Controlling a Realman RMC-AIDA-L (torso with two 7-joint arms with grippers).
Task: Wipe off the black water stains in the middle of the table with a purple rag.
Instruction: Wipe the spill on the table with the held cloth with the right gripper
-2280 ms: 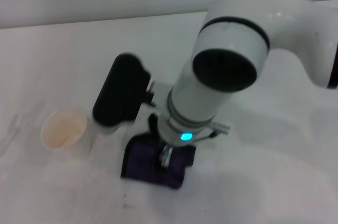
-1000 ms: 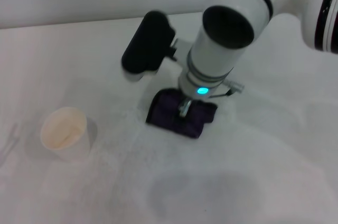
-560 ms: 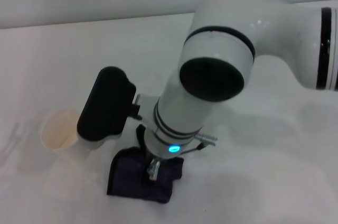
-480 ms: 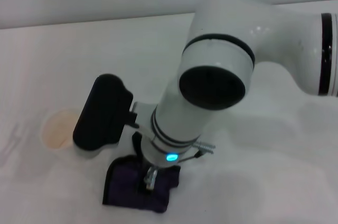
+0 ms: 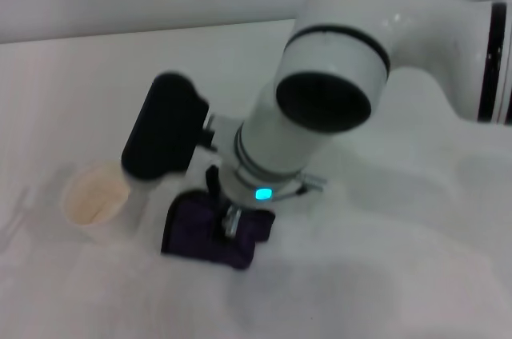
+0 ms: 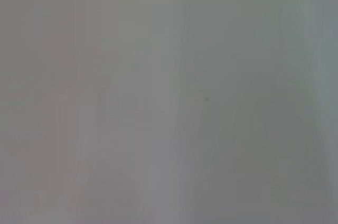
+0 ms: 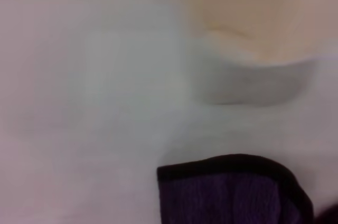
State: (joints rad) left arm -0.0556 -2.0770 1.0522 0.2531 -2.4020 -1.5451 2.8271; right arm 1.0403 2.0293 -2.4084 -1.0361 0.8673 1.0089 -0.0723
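right tool (image 5: pixel 230 225) pressing dark purple rag (image 5: pixel 192 233), black-edged

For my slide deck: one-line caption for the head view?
Right gripper pressing the purple rag on the white table beside a paper cup.

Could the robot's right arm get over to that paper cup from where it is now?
Probably yes. The right gripper presses the purple rag onto the table, and the paper cup stands just beside it with nothing between. It would have to let the rag go first.
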